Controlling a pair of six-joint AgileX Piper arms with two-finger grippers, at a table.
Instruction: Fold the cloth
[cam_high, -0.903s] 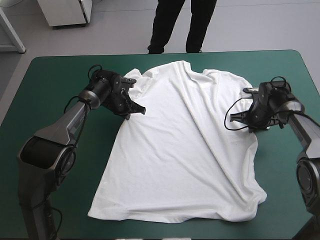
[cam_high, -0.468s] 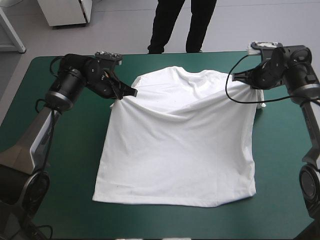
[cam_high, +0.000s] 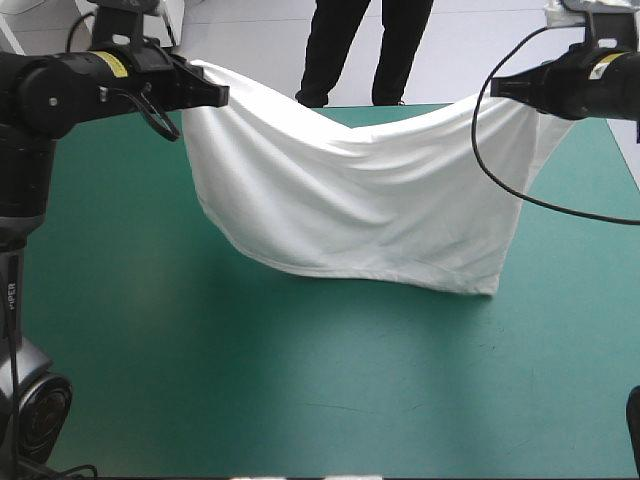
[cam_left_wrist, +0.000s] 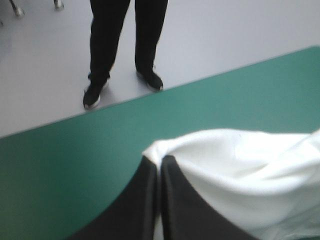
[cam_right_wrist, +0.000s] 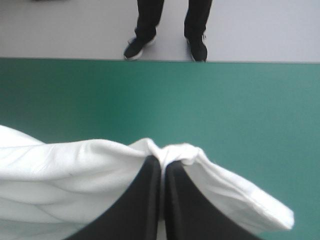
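Left gripper (cam_left_wrist: 159, 160): clamped on a bunched corner of the T-shirt (cam_high: 370, 210), black fingers all but pressed together in a narrow pointed arch, soft white knit puffed up over the tips. Right gripper (cam_right_wrist: 162, 161): likewise pinched tight on a gathered fold, cloth rolling off to both sides in thick rounded ridges.

Raised high at either end, well apart, over the far half of the table.

Between them, slung like a hammock: upper edge dipping in a shallow curve at the middle, matte fabric hanging as one broad sheet, long soft creases running slantwise down from each grip. Lower hem gently curved, lowest toward the right arm's side, ending there in a blunt corner close to the teal-green cover (cam_high: 300, 380); touching it or just clear, cannot tell. Beneath the sheet, a faint soft-edged shadow on the smooth, flat cover.
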